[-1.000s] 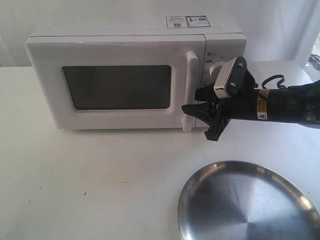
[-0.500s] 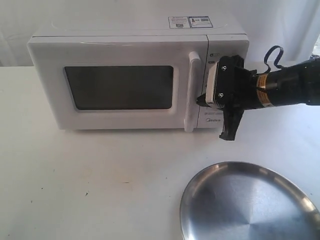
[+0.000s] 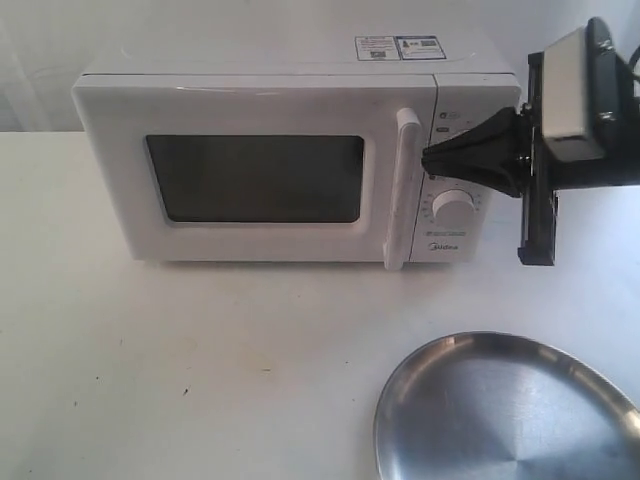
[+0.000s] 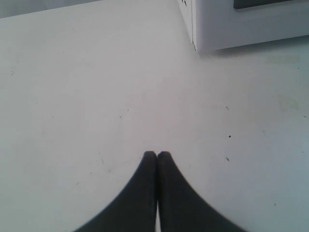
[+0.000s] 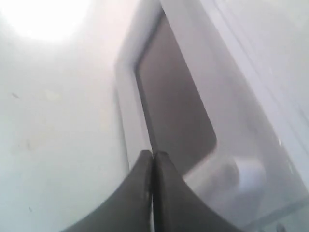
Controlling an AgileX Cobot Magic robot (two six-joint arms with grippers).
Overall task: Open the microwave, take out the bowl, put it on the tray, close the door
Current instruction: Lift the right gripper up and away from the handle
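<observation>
The right gripper [image 3: 428,160], jaws together and empty, sits at three o'clock of the handle [image 3: 407,190], seemingly to hook the door [image 3: 250,110] open.

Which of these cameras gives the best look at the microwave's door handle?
The exterior view: the whole white handle stands sharp beside the dark window, with the right pincer close by. The right wrist view is blurred, showing mostly the window. The left wrist view catches only a corner of the microwave, no handle.
</observation>
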